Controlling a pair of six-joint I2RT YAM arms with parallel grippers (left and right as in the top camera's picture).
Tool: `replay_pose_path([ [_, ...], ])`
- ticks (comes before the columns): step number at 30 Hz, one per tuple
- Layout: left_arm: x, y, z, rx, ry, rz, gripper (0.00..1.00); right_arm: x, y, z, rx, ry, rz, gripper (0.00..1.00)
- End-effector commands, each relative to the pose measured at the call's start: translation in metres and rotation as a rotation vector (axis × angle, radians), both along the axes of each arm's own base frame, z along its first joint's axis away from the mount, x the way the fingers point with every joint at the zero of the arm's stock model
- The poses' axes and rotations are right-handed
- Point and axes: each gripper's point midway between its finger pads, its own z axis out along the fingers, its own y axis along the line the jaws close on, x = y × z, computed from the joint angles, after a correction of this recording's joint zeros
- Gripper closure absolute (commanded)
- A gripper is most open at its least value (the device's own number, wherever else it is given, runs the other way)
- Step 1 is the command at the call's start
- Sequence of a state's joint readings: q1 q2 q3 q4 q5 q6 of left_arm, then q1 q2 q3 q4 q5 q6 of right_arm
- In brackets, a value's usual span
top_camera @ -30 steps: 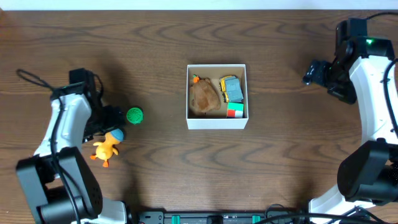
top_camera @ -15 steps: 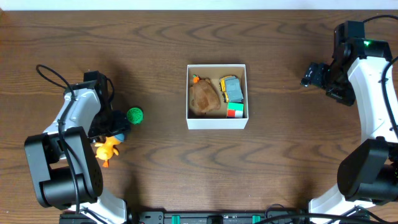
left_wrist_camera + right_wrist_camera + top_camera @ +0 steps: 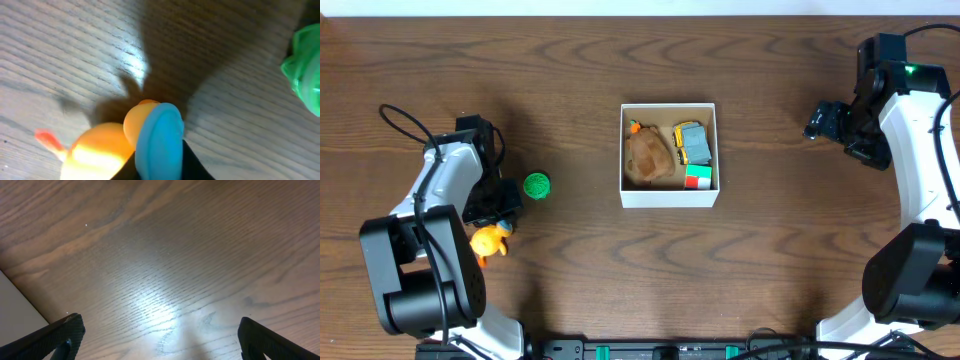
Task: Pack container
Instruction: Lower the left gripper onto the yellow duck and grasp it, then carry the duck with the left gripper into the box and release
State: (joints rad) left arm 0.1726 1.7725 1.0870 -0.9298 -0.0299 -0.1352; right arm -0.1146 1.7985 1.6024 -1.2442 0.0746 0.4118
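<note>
The container (image 3: 669, 197) sits in the middle of the counter (image 3: 580, 290), with some toys (image 3: 648, 158) in it. Its white walls look thin and light, so a bump may push it. The duck (image 3: 488, 241) lies well to its left, right by the left jaws. I cannot tell if they hold it. It looks small, light and smooth, so its round body seems the best place to squeeze. The right jaws are wide and hold nothing.

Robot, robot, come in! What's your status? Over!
Left end effector at duck, grip unclear. Right end effector open, empty. Container holds toys. Green toy outside.
</note>
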Motion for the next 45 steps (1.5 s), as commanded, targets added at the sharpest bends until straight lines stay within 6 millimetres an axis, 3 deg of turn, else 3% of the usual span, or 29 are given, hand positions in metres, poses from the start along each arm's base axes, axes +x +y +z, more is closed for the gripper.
replay_pose_path([
  [1,0.013,-0.005,0.026,0.029,-0.091,-0.034,0.92,-0.002,0.0,-0.004,0.004,0.016,0.008,0.01],
  [5,0.024,-0.029,0.058,0.032,-0.214,-0.115,0.94,-0.001,0.0,-0.004,0.004,0.015,0.008,0.01],
  [8,0.032,-0.057,0.086,0.029,-0.333,-0.211,0.94,-0.002,0.0,-0.004,0.004,0.016,0.008,0.01],
  [16,0.059,-0.167,0.173,-0.076,-0.785,-0.476,0.94,-0.002,0.0,-0.004,0.004,0.016,0.008,0.01],
  [20,0.066,-0.213,0.189,-0.163,-0.894,-0.506,0.94,-0.002,0.0,-0.004,0.004,0.017,0.008,0.01],
  [27,0.075,-0.276,0.18,-0.26,-0.941,-0.559,0.94,-0.002,0.0,-0.004,0.005,0.018,0.008,0.01],
  [38,0.067,-0.314,0.134,-0.317,-0.826,-0.489,0.93,-0.002,0.0,-0.004,0.005,0.019,0.008,0.01],
  [43,0.068,-0.315,0.13,-0.315,-0.82,-0.491,0.68,-0.003,0.0,-0.004,0.006,0.022,0.008,0.01],
  [45,0.068,-0.315,0.13,-0.315,-0.821,-0.491,0.52,-0.004,0.0,-0.004,0.006,0.024,0.008,0.01],
])
